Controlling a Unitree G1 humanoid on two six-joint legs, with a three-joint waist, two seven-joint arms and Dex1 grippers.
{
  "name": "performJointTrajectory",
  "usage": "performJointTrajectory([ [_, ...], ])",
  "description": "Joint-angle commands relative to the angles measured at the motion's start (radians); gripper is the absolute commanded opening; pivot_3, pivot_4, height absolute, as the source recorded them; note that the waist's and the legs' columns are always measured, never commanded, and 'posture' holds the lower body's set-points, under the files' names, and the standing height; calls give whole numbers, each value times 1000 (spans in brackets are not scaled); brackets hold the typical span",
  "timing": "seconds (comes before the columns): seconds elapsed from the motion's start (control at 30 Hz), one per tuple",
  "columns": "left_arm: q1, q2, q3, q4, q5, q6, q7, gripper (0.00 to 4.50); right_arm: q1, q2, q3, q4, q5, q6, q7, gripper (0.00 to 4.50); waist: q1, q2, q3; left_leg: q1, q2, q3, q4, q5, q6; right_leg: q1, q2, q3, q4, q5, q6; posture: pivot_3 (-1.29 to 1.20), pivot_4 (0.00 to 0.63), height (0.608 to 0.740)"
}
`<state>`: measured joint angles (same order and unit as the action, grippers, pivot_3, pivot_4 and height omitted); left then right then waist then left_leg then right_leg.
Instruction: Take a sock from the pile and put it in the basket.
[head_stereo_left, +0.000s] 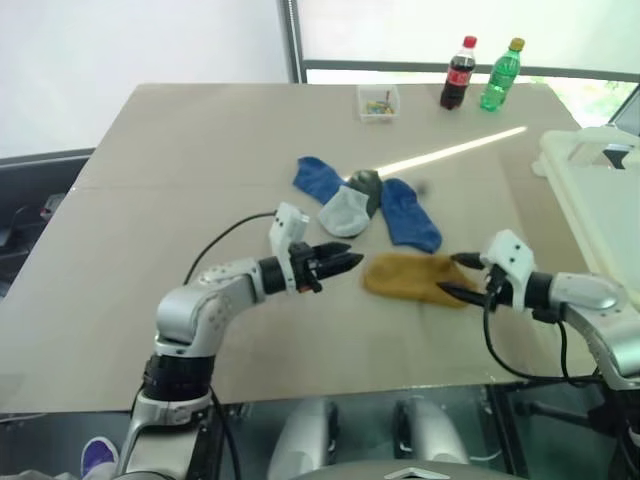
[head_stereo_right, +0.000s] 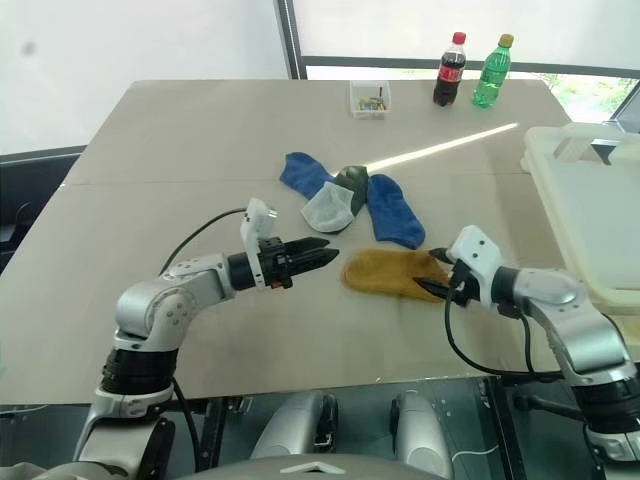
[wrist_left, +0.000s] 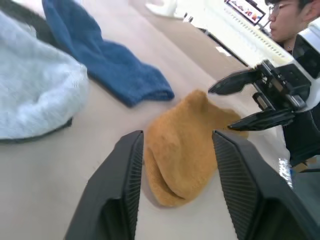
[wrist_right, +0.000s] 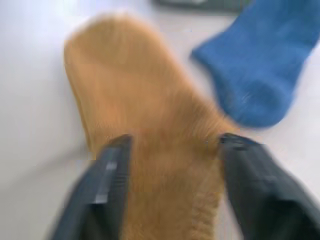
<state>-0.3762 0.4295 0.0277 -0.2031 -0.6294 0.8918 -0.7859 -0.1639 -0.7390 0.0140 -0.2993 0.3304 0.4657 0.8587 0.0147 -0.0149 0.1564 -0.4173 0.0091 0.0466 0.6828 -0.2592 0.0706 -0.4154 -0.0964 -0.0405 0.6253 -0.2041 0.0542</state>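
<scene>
You have a broad beige tabletop (head_stereo_left: 150, 250) in front of you, and at its right edge sits the cream-white basket (head_stereo_left: 590, 190), well apart from the socks. Near the middle lies the pile (head_stereo_left: 365, 205): two royal blue socks, a pale grey-white sock (head_stereo_left: 345, 212) and a dark olive one overlapping, while the mustard yellow sock (head_stereo_left: 405, 277) lies flat just in front of them, close to the toe of the nearer blue sock (head_stereo_left: 410, 218). Your left gripper (head_stereo_left: 345, 262) points at the yellow sock's left end with its fingers parted and nothing between them; from the left wrist view the sock sits just beyond the fingertips. Your right gripper (head_stereo_left: 462, 277) comes at the same sock from the right, fingers spread wide above and below its cuff end; the right wrist view is blurred, so you probably aren't pinching it yet, but contact is hard to judge. At the far edge stand a cola bottle (head_stereo_left: 459, 73), a green bottle (head_stereo_left: 501, 75) and a small clear box (head_stereo_left: 378, 102).
</scene>
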Motion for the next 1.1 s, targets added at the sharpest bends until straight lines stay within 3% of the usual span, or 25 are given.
performJointTrajectory([
  [0.03, 0, 36, -34, 67, 43, -59, -44, 2081, 52, 3, -13, -62, -2, 10, -25, 2469, 3, 0, 0, 0, 0, 0, 0, 0, 0, 0, 4, -1, 0, 0, 0, 0, 150, 732],
  [0.17, -25, 12, -65, 134, 65, -83, -44, 2081, 39, 46, 42, 14, -45, -16, -42, 571, 1, -1, 1, 0, 0, 1, 0, 0, 1, 0, 5, 0, 0, 0, 0, 0, 150, 732],
  [0.23, -24, 12, -80, 148, 74, -87, -51, 2081, 15, 64, 69, 88, -78, -44, -44, 153, 0, -1, 1, 0, -1, 1, 0, 0, 1, 0, 6, 1, 0, 0, 0, 0, 150, 732],
  [0.57, -18, 50, -162, 140, 111, -47, -76, 2081, 23, 94, 107, 161, -119, -90, -35, 153, -1, -1, 0, 2, 1, 1, 0, 0, 1, 1, 8, 2, 0, 0, 0, 0, 150, 732],
  [0.67, -40, 20, -140, 142, 57, 10, -77, 2942, 24, 96, 114, 161, -128, -93, -34, 0, -1, -1, 0, 3, 1, 1, 0, 0, 0, 2, 8, 2, 0, 0, 0, 0, 150, 732],
  [0.77, -56, 6, -134, 144, 46, 45, -58, 4228, 27, 99, 117, 160, -133, -93, -34, 0, -1, -1, 0, 3, 1, 0, 0, 0, 0, 3, 8, 2, 0, 0, 0, 0, 150, 732],
  [0.8, -61, 7, -138, 144, 43, 55, -62, 4450, 29, 101, 118, 157, -134, -92, -35, 0, -1, -1, 0, 3, 1, 0, 0, 0, 0, 3, 8, 2, 0, 0, 0, 0, 150, 732],
  [1.1, -127, -63, -172, 184, 25, 162, -32, 4450, 32, 109, 117, 145, -140, -87, -37, 0, -1, -1, 0, 4, 1, 0, 1, 0, 0, 3, 8, 2, 1, 0, 0, 0, 150, 732],
])
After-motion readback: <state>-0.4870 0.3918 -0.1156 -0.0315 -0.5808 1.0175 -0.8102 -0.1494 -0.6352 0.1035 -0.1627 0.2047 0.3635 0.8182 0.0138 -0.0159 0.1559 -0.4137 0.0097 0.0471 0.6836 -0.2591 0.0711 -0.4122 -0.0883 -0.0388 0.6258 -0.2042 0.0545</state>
